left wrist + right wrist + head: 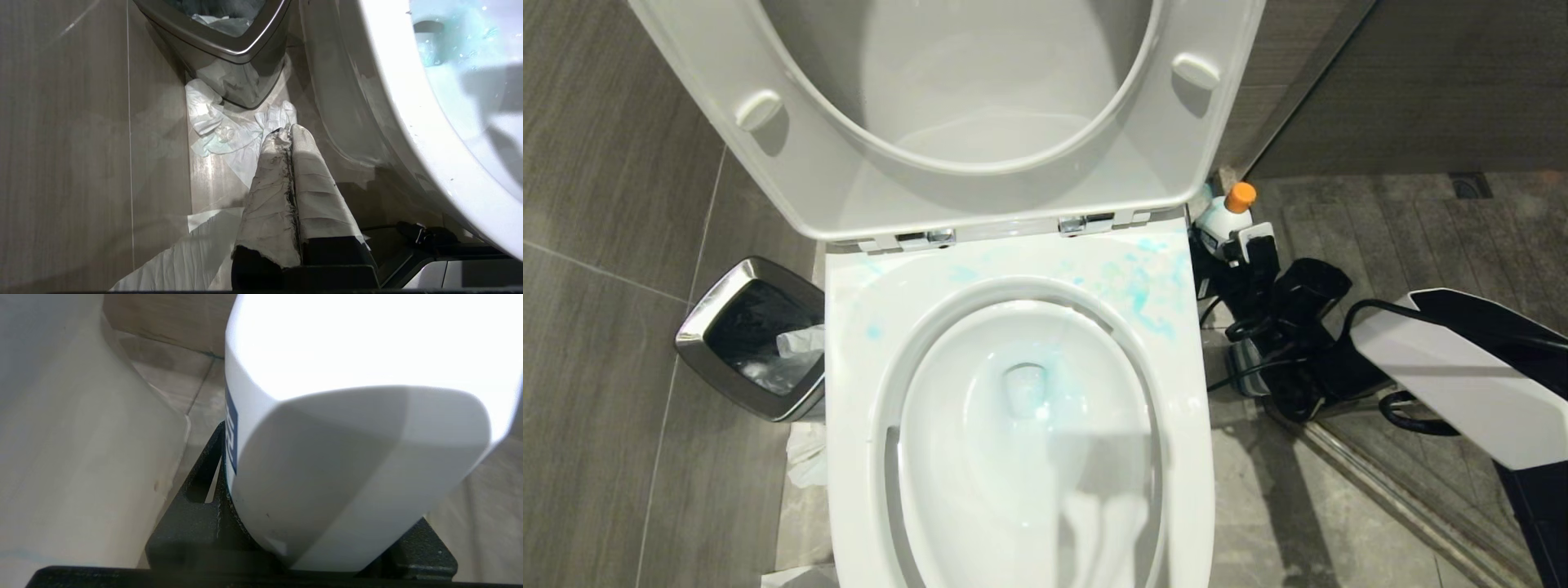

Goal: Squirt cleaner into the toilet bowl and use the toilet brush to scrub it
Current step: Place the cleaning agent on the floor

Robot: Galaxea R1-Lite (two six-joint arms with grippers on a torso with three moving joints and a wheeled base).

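Down low by the bin (229,45), the left claw (288,134) hangs clenched on nothing above crumpled paper (220,126). Beyond it, right of the teal-streaked toilet bowl (1021,425), the right claw (1241,245) grasps the cleaner (1227,216); its wrist view shows the bottle's blue label.

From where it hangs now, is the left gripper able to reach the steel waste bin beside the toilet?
Probably yes. The left gripper, jaws shut, hangs over the floor between the steel square-rimmed waste bin and the white ceramic toilet bowl. Only crumpled white paper lies on the floor between it and the bin; nothing solid blocks the way.
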